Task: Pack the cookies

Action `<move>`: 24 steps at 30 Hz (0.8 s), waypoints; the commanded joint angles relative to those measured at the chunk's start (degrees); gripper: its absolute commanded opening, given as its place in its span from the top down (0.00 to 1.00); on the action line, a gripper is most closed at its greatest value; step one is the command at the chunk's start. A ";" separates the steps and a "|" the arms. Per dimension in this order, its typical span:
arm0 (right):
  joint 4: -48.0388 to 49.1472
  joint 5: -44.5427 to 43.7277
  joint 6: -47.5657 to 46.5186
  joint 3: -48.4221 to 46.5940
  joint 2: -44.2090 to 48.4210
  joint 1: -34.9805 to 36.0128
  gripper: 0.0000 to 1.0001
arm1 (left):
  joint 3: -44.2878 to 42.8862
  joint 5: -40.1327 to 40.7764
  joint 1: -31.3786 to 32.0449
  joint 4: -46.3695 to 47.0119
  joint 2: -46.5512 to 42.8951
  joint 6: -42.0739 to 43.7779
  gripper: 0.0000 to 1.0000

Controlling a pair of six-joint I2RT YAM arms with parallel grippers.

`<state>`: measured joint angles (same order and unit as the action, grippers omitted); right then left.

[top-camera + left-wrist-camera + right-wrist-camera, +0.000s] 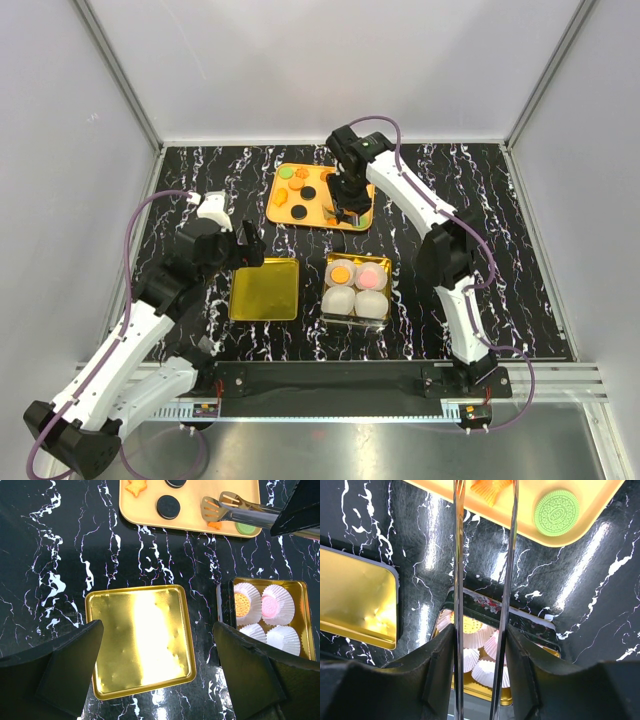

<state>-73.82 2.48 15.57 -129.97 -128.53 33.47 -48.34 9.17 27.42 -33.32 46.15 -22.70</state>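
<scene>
- Jaws of the right gripper [480, 650] are partway closed, pinching the two arms of the metal tongs [458, 555] from outside.
- Tong tips run off the top of the right wrist view. An orange fish-shaped cookie [490, 487] sits between the arms, itself cut off, and whether it is pinched cannot be told.
- Seen from the left wrist, the tongs lie almost level, long axis running from the right edge leftward over the orange tray [145, 517]. The tips stand apart, with the fish cookie mostly hidden beneath them.
- Just beside it on the tray, the green cookie [559, 512] lies flat, stamped face up. A black cookie [168, 506] lies flat farther along.
- Left gripper [157, 630] has its jaws spread wide, holding nothing, above the gold lid [140, 640] on the surface [50, 555].
- Beside the lid, the tin [306, 630] holds four paper cups [284, 637]. A round orange cookie [242, 605] and a pink cookie [270, 606] each lie flat in a cup. The tin's near corner is hidden behind a finger.
</scene>
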 commanded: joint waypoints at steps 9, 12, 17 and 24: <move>-1.59 -1.51 -1.86 -1.69 1.17 0.63 0.53 | -0.44 -0.56 -0.35 2.30 -1.24 -0.07 0.01; -1.50 -1.25 -1.77 -1.25 1.97 0.54 0.53 | -0.44 -0.56 -0.35 2.38 -1.15 -0.07 0.01; -1.33 -1.42 -1.86 -1.16 2.58 0.54 0.52 | -0.44 -0.47 -0.35 2.21 -1.15 -0.07 0.01; -1.41 -0.99 -1.95 -2.04 1.88 0.54 0.51 | -0.44 -0.29 -0.35 2.21 -1.15 -0.07 0.01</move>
<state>-74.87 2.11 14.50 -129.97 -128.84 33.58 -48.34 9.17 27.40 -33.32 45.78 -22.68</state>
